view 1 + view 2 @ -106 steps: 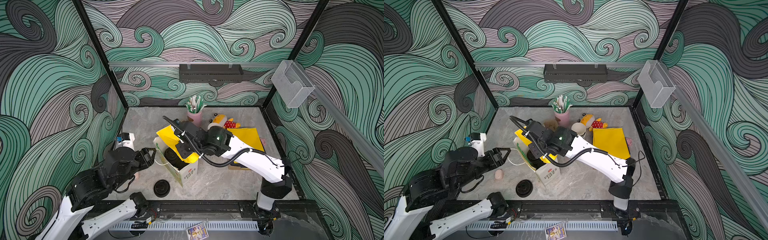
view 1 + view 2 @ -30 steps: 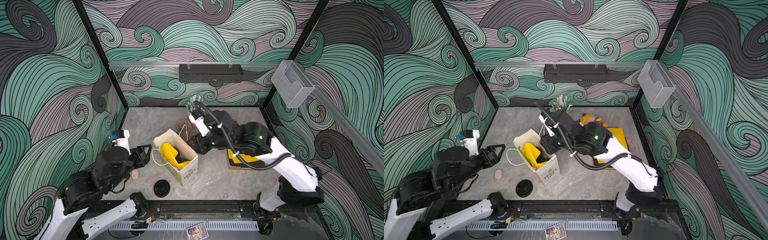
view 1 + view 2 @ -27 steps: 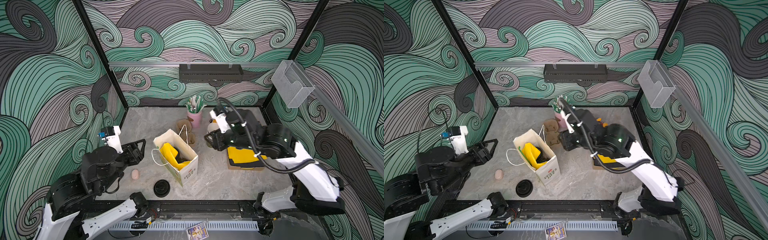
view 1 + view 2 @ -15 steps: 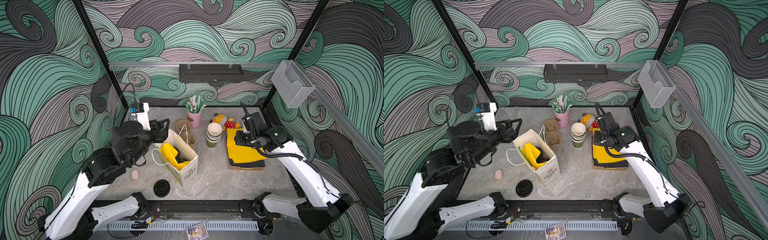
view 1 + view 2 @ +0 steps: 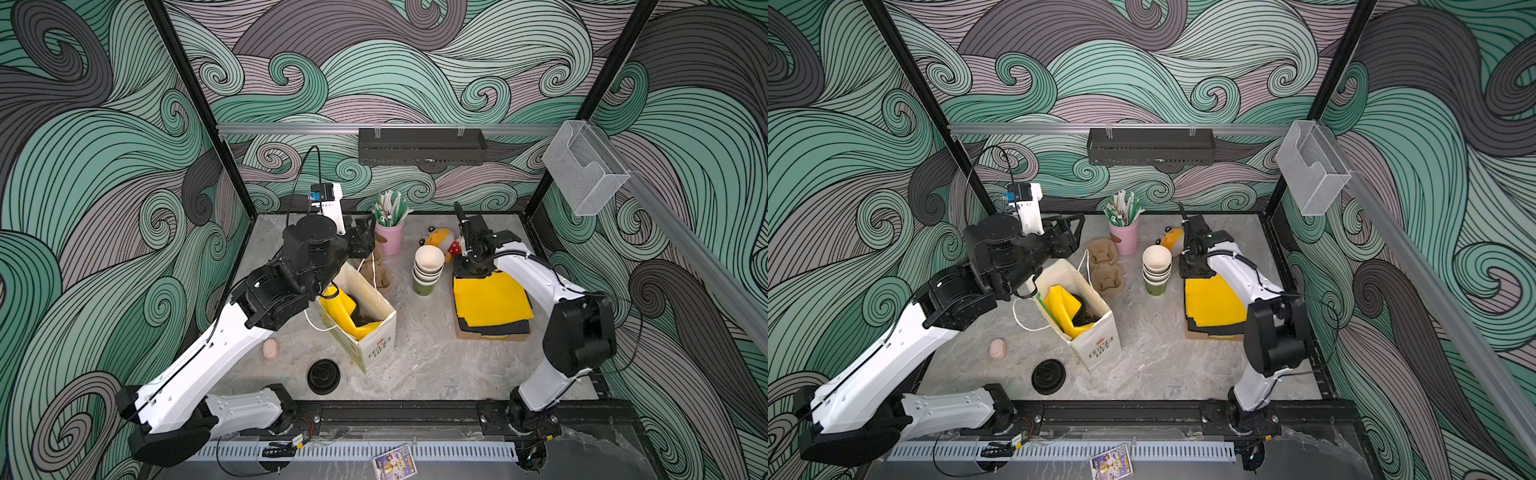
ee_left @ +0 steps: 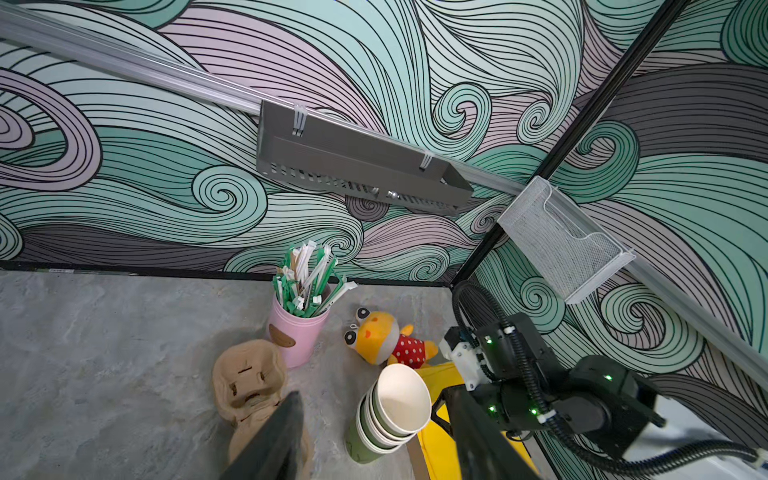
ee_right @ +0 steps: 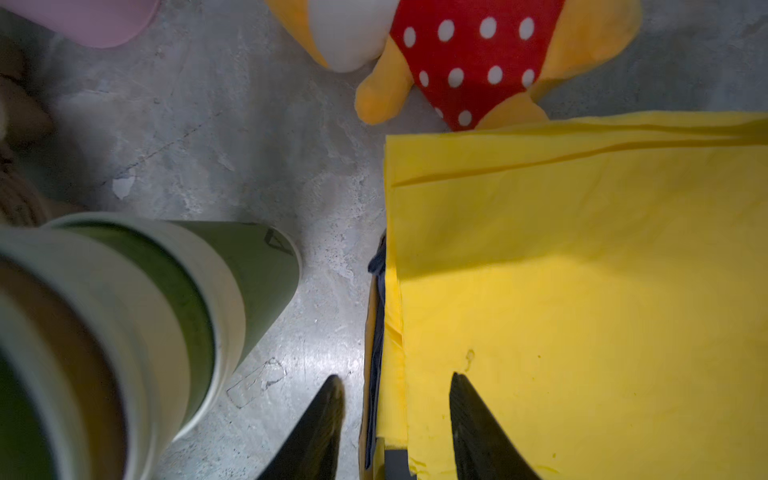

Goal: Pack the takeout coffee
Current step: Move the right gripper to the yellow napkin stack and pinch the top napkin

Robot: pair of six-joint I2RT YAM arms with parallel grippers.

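A white paper bag [image 5: 374, 349] [image 5: 1096, 345] stands open at the table's middle, with yellow cloth inside. Beside that cloth, dark round lid tops [image 5: 1081, 309] of the takeout coffee show; the cups themselves are hidden. My left gripper [image 5: 365, 237] [image 5: 1073, 232] [image 6: 372, 392] hangs open and empty above the bag's far side, near a cardboard cup carrier [image 5: 1104, 266]. My right gripper [image 5: 465, 272] [image 5: 1187, 272] [image 7: 395, 378] points down, open, straddling the left edge of a yellow cloth stack [image 7: 582, 291]: one finger is over the table, one over the cloth.
A stack of lidless cups [image 5: 428, 266] [image 7: 124, 311] stands between bag and cloth stack. A pink cup of straws [image 5: 390, 237] and a plush toy [image 5: 440, 241] sit at the back. A loose black lid [image 5: 323, 376] and a small pink object [image 5: 270, 348] lie front left.
My right arm left the bag, swung right and came down at the yellow cloth stack, its jaws now partly open. My left arm rose and moved toward the back, over the bag.
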